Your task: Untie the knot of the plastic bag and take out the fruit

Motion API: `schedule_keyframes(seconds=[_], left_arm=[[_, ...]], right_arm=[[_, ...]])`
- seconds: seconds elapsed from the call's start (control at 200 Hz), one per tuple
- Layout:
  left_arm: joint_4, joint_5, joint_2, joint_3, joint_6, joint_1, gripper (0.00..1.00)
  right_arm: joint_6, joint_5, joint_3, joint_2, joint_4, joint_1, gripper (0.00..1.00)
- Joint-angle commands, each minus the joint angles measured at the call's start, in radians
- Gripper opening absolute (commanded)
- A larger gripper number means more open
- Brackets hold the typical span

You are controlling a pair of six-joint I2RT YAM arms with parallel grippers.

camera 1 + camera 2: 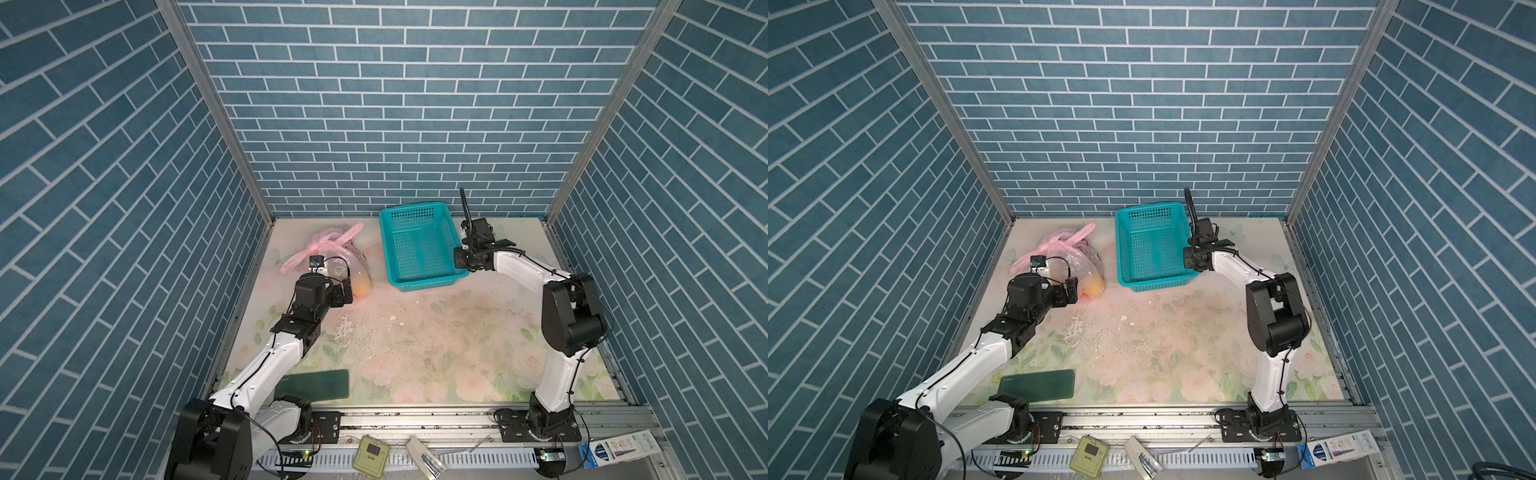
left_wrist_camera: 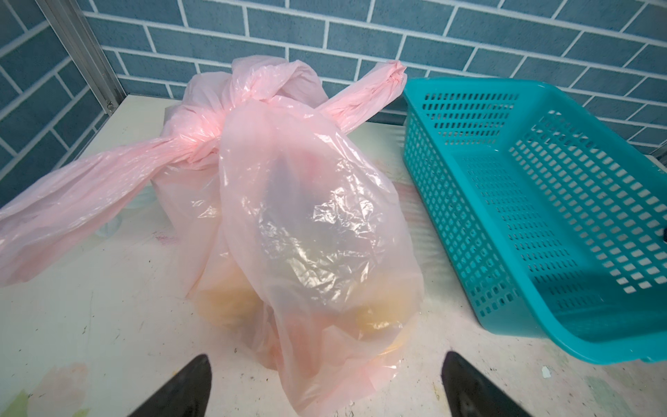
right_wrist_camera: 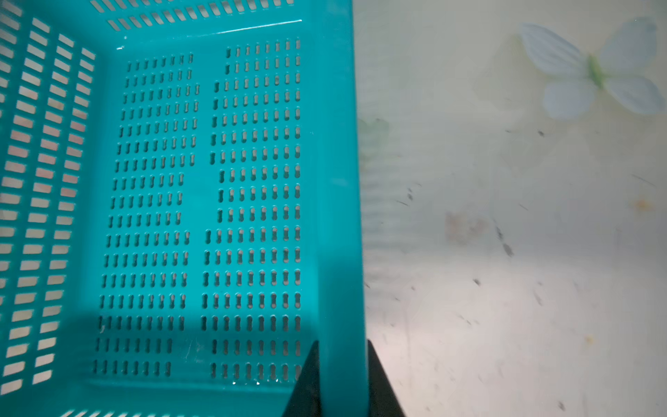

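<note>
The pink plastic bag (image 1: 332, 255) (image 1: 1073, 257) (image 2: 306, 216) lies at the back left of the table. Its knot (image 2: 260, 97) is tied on top, with handle strips sticking out to both sides. Yellowish fruit (image 2: 223, 303) (image 1: 360, 286) shows dimly through the plastic; the rest is hidden. My left gripper (image 2: 326, 357) (image 1: 347, 291) is open, its fingers either side of the bag's near end, low over the table. My right gripper (image 3: 343, 343) (image 1: 463, 266) is shut on the near right rim of the teal basket (image 3: 339, 144) (image 1: 413, 209), one finger inside the wall and one outside.
The teal basket (image 1: 1150, 208) (image 2: 469, 85) holds nothing and stands right of the bag near the back wall. A dark green flat slab (image 1: 316, 384) (image 1: 1038, 385) lies at the table's front left. Brick-patterned walls close in the back and both sides.
</note>
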Motion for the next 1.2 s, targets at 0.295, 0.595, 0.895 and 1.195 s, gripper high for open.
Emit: schedule_keyframes(seconds=[0.295, 0.595, 0.895, 1.195], left_arm=[[0.044, -0.002, 0.023, -0.007, -0.022, -0.022, 1.0], [0.024, -0.008, 0.016, 0.002, -0.023, -0.027, 1.0], [0.004, -0.011, 0.021, 0.021, -0.019, -0.028, 1.0], [-0.019, -0.013, 0.014, 0.023, -0.016, -0.028, 1.0]], right_arm=[[-0.106, 0.089, -0.187, -0.217, -0.094, -0.132, 0.58], [-0.061, 0.105, 0.016, -0.231, -0.216, -0.062, 0.75], [0.017, 0.089, 0.266, -0.05, -0.259, 0.121, 0.74], [0.054, 0.015, 0.467, 0.179, -0.22, 0.255, 0.72]])
